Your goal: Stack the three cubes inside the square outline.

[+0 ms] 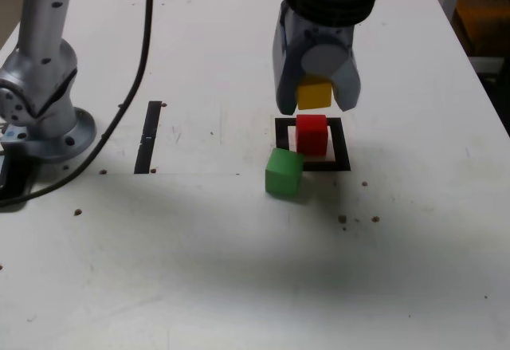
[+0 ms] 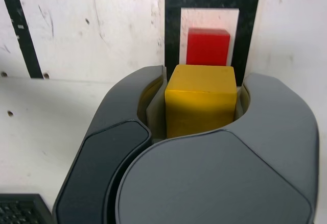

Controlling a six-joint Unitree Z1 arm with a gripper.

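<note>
I have the yellow cube [image 1: 314,93] between the fingers of the gripper [image 1: 316,95], the jaws parted by about a cube's width and closed on its two sides. It is held up off the table [image 1: 414,230]; in the exterior view it shows at twelve o'clock from the red cube [image 1: 311,135], which sits within the square outline [image 1: 340,144]. The green cube [image 1: 284,172] lies at about seven o'clock from the red one in that view, overlapping the frame's near corner; whether the two touch I can't say for sure from this angle.

I'd expect the yellow cube to be light and stiff, wood or hard plastic, with nothing to crush. Its flat faces may be a little slippery, so I'd keep the grip on two opposite sides at mid-height, square to the faces, leaving the underside free to settle on the red top. A modest squeeze should do; an off-centre one could let it twist. The green cube would want the same hold, with care not to nudge its neighbour.

As for looks, all three are plain, matte and crisp-edged, much alike in size. The yellow is a deep amber, brighter on its top and shadowed down the side; the red is strong and even, the green a mid, leafy shade.
</note>
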